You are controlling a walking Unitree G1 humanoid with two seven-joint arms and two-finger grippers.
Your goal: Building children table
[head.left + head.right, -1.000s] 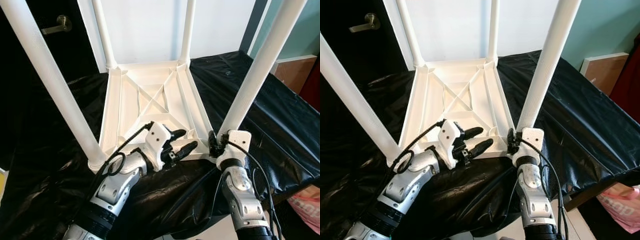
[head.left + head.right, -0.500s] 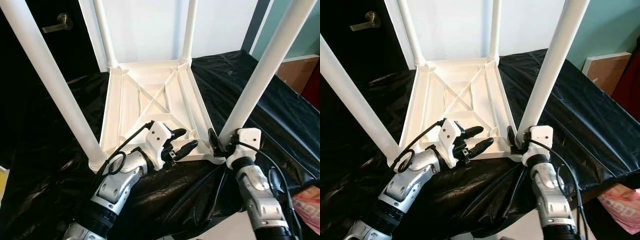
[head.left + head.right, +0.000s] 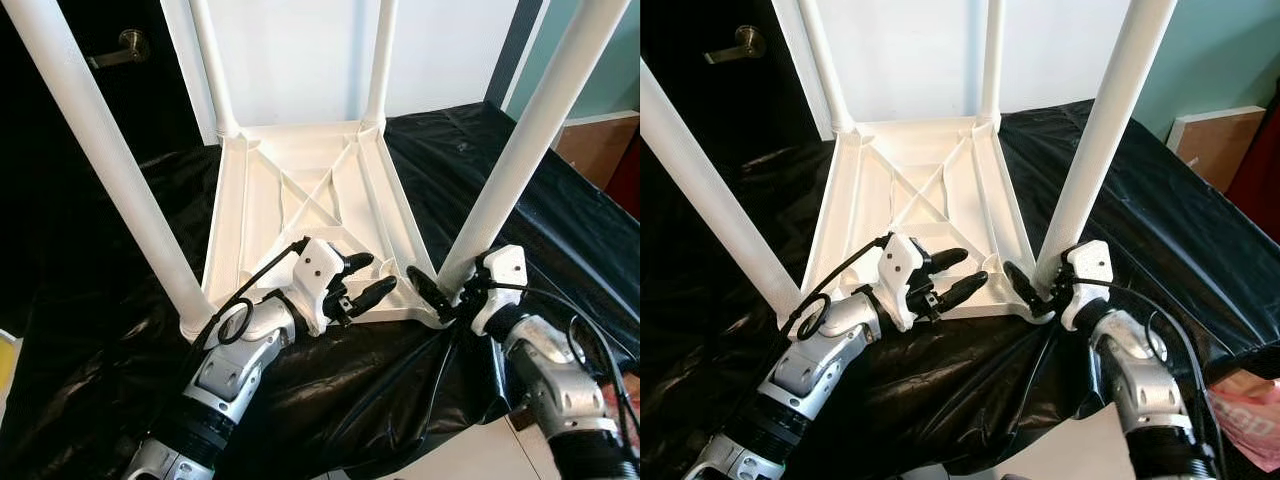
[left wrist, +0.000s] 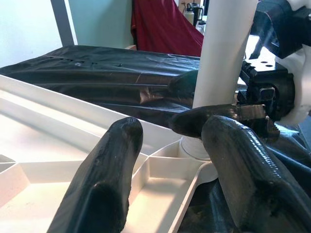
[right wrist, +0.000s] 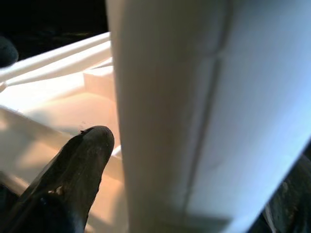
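The white children's table (image 3: 300,180) lies upside down on a black sheet, its four legs pointing up. My left gripper (image 3: 365,278) is open at the table's near edge. One finger is over the ribbed underside and the other is by the near rim; its fingers (image 4: 104,179) hold nothing. My right gripper (image 3: 448,290) is at the base of the near right leg (image 3: 510,170). One black finger (image 5: 73,170) stands clear of the leg (image 5: 204,107), and the other is hidden behind it.
A black plastic sheet (image 3: 520,210) covers the surface and drops off at the near edge. The near left leg (image 3: 110,170) rises close to my left arm. A door with a handle (image 3: 125,45) stands at back left, a brown box (image 3: 590,145) at right, and a pink bag (image 3: 1245,420) low on the right.
My right arm has swung out to the right while its gripper stayed at the base of the near right leg. The left gripper has barely moved.
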